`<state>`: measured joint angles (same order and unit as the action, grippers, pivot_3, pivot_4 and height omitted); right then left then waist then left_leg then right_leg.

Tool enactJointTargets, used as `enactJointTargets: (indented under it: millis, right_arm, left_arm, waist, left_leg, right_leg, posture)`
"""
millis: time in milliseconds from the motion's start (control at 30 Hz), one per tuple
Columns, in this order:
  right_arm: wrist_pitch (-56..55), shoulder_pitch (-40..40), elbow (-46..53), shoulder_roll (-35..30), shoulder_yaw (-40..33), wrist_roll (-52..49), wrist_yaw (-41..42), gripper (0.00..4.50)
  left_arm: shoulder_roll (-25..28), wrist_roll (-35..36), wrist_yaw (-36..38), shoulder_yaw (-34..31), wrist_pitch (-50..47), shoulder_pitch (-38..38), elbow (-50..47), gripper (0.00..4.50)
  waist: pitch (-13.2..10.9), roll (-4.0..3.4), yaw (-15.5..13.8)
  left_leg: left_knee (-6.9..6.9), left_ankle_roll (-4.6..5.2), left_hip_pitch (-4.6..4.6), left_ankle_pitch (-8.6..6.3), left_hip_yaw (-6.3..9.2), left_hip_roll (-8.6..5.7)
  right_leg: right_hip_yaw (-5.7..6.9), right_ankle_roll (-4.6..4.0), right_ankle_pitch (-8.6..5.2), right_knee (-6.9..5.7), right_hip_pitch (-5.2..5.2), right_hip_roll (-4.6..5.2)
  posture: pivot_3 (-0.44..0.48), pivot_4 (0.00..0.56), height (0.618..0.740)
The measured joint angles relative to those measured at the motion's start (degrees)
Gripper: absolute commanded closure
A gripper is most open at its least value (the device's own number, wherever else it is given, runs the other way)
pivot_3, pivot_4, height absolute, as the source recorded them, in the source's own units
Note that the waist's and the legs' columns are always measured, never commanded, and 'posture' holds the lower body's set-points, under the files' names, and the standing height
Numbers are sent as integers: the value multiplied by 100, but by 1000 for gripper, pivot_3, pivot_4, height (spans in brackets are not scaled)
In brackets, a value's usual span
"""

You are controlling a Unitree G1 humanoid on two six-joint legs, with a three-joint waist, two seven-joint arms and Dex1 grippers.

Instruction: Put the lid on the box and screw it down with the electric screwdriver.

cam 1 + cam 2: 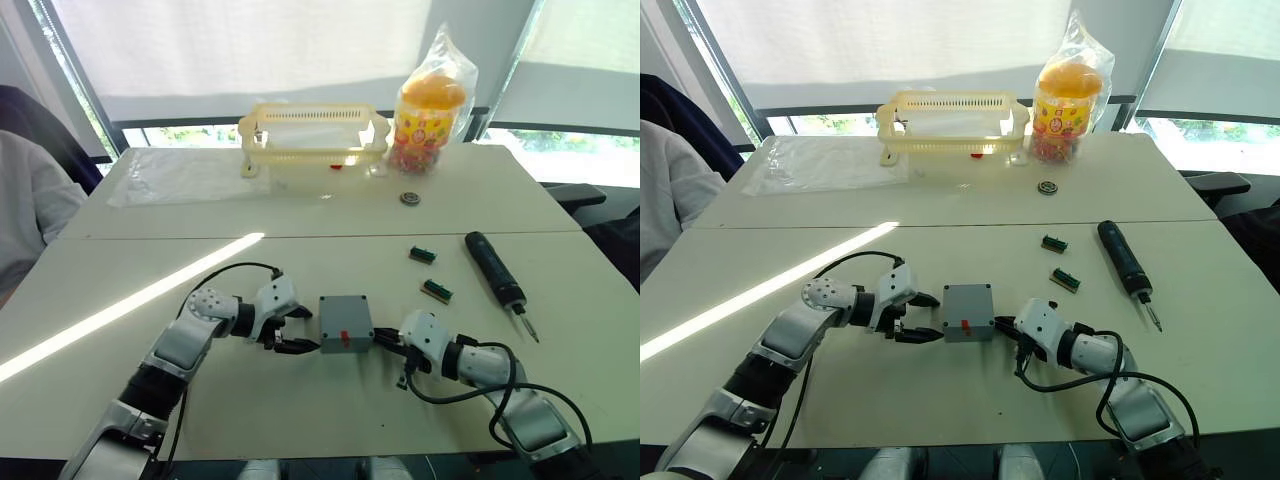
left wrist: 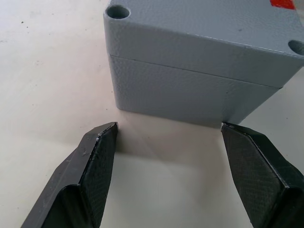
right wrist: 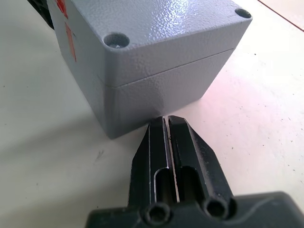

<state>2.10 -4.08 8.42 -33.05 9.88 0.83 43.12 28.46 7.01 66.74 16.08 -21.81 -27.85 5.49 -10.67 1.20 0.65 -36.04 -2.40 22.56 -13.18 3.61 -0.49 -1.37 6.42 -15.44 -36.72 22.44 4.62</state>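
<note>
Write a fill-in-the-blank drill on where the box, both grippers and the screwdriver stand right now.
1. The flat grey-blue plastic lid sits on the grey-blue square plastic box, so the box is ____.
2. The left gripper is ____.
3. The right gripper is ____.
4. The long black electric screwdriver lies on the ____.

Missing words: closed; open; shut; table

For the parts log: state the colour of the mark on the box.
Red, on the grey box; clearest in the right wrist view.

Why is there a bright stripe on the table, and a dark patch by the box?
Left eye view: sunlight streaks across the table on the robot's left. Left wrist view: the box casts a soft shadow toward the open left tool.
</note>
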Motion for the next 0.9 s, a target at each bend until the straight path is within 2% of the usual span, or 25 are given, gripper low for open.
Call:
enactJointTargets:
  millis: [67,200,400,500,667,833,900]
  right_arm:
    - [39,132,89,-81,-146,-32,-4,4472]
    - [309,480,322,-313,-632,-215,-18,4472]
    - [1148,861,1119,-515,-1431,-823,7,4472]
    - [1900,1049,1511,-578,-1977,-1424,-2,4500]
    - [3378,1086,2191,-574,-2896,-2498,-337,4500]
    - [4138,1238,2418,-696,-3411,-2975,-503,4500]
    - [4301,1267,2441,-756,-3514,-3032,-579,3929]
  left_arm:
    - [102,133,-12,-143,-94,-1,60,973]
    - [542,659,-4,-836,-708,0,29,973]
    - [880,1445,61,-1324,-1443,276,-932,973]
    - [886,1781,-87,-1408,-1825,408,-1480,1878]
    - [827,2399,-431,-1698,-2306,327,-2175,4458]
    - [611,2784,-674,-1656,-2518,184,-2487,4458]
    - [630,2866,-697,-1537,-2612,45,-2508,4500]
  waist:
    - [-1,-1,-1]
    - [-6,-6,12]
    - [-8,-9,0]
    - [-10,-9,-16]
    - [-10,-9,-13]
    - [-11,-10,-13]
    - [-11,-10,-13]
  left_leg:
    - [1,0,0,0,0,1]
    - [2,1,4,0,0,4]
    - [2,0,5,-1,0,15]
    - [-1,0,7,-1,1,23]
    - [2,0,9,-1,0,24]
    - [2,0,20,-1,-3,13]
    - [-1,0,24,-1,-5,10]
  right_leg:
    - [0,0,0,0,2,0]
    - [0,0,0,-1,7,-1]
    - [-1,-1,0,4,4,1]
    - [-1,-6,-1,11,1,2]
    - [0,-10,0,22,0,0]
    - [0,-15,4,44,-2,-1]
    - [-1,-17,6,45,0,-1]
  posture:
    - [0,150,740]
    - [0,150,740]
    - [0,150,740]
    - [0,150,740]
    - [0,150,740]
    - [0,150,740]
    - [0,150,740]
